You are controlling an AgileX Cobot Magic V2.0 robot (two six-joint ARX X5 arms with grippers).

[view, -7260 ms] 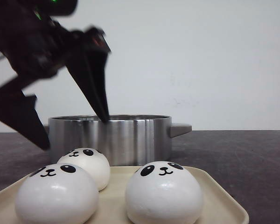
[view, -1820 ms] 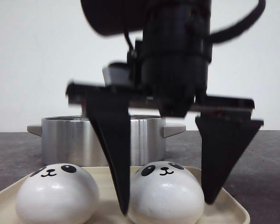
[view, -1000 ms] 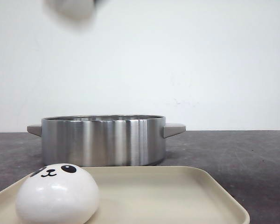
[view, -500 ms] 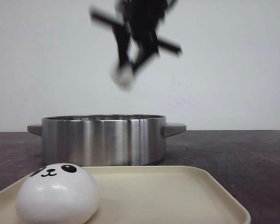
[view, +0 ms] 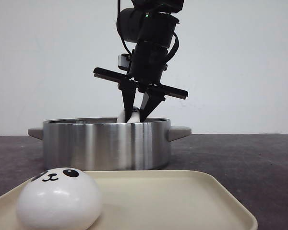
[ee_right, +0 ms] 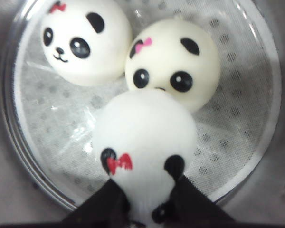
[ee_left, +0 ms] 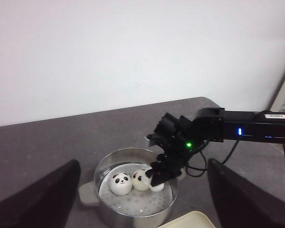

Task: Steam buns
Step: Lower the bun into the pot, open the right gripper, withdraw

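My right gripper is shut on a white panda bun and holds it just inside the rim of the steel pot. In the right wrist view the held bun hangs over the pot's white perforated liner, beside two buns that lie in the pot. One more bun sits at the left of the beige tray. My left gripper is wide open and empty, high above the pot; it is out of the front view.
The pot has grey side handles and stands on a dark table behind the tray. A corner of the tray shows near the pot. The right arm's cable loops beside the pot. A white wall is behind.
My right gripper closed on the tray's right-hand bun, lifted it out of view and brought it down into the pot. The tray went from three buns to one.
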